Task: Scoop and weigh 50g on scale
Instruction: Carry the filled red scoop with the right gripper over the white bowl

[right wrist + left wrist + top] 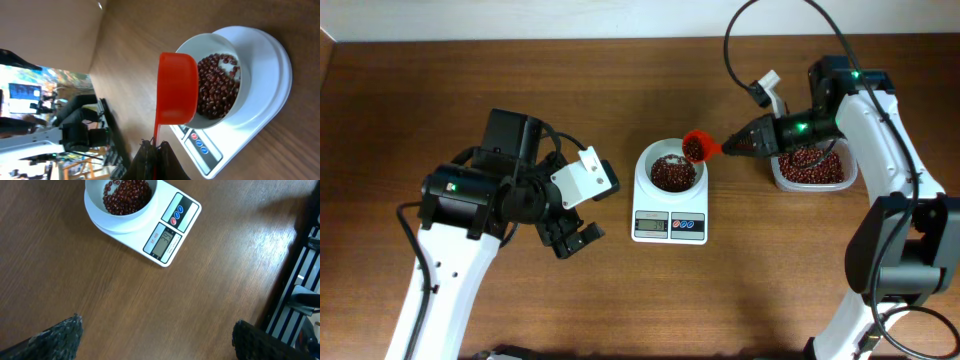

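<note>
The white scale [670,218] stands mid-table with a round white bowl [672,172] of red beans on top; it also shows in the left wrist view as scale [172,227] and in the right wrist view as scale [260,120]. My right gripper [738,146] is shut on the handle of a red scoop [697,147] that holds beans, tilted over the bowl's right rim. In the right wrist view the red scoop [176,90] overlaps the bowl's rim, above the gripper [156,146]. My left gripper [572,238] stands open and empty left of the scale, its fingertips [65,335] over bare wood.
A clear plastic tub [810,168] of red beans sits at the right, behind the right gripper. The table is brown wood. The left arm's body lies at the left front, the right arm's along the right edge.
</note>
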Robot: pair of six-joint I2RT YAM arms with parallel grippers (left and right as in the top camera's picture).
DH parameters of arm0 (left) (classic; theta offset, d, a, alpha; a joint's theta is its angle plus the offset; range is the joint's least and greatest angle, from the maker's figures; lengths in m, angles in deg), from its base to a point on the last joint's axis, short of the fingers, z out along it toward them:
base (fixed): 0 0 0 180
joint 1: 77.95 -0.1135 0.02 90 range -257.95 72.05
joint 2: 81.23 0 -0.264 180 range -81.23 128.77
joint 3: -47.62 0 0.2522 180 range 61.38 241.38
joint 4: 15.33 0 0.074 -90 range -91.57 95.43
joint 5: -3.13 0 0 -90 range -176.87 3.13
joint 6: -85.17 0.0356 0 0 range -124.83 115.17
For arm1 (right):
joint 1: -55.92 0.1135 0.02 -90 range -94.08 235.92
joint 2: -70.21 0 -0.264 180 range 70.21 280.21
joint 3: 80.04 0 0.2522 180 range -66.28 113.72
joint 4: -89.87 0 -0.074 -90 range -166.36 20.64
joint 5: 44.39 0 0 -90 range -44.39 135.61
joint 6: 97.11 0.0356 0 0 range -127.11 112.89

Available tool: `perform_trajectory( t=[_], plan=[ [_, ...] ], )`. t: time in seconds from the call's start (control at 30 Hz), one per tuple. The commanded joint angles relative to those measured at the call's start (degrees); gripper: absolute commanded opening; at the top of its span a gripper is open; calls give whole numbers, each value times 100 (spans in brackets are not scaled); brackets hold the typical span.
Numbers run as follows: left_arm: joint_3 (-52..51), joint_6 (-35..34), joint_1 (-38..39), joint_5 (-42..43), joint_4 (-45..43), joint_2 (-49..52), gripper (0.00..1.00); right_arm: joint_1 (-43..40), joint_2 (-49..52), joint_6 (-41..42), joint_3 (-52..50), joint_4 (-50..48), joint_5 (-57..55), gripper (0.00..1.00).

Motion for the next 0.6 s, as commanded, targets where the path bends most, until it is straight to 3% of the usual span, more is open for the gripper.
perform_trajectory(
  t=[0.0, 0.1, 0.27, 0.33, 0.47, 0.57],
  plan=[
    [-39, 48, -24, 20, 4, -98, 99, 214, -214, -87, 133, -133, -321, 4],
    [-39, 48, -24, 20, 2, -98, 99, 332, -214, 103, 133, -149, -977, 4],
    [-39, 48, -24, 20, 2, -98, 99, 463, -212, -199, 133, -251, -444, 4],
    [-39, 48, -24, 20, 4, -98, 99, 490, -208, 699, 133, -439, -1224, 4],
    [-39, 48, -24, 20, 4, -98, 99, 568, -216, -131, 136, -293, -415, 4],
    [-39, 48, -24, 20, 4, -98, 99, 610, -214, 520, 136, -485, -999, 4]
  ],
)
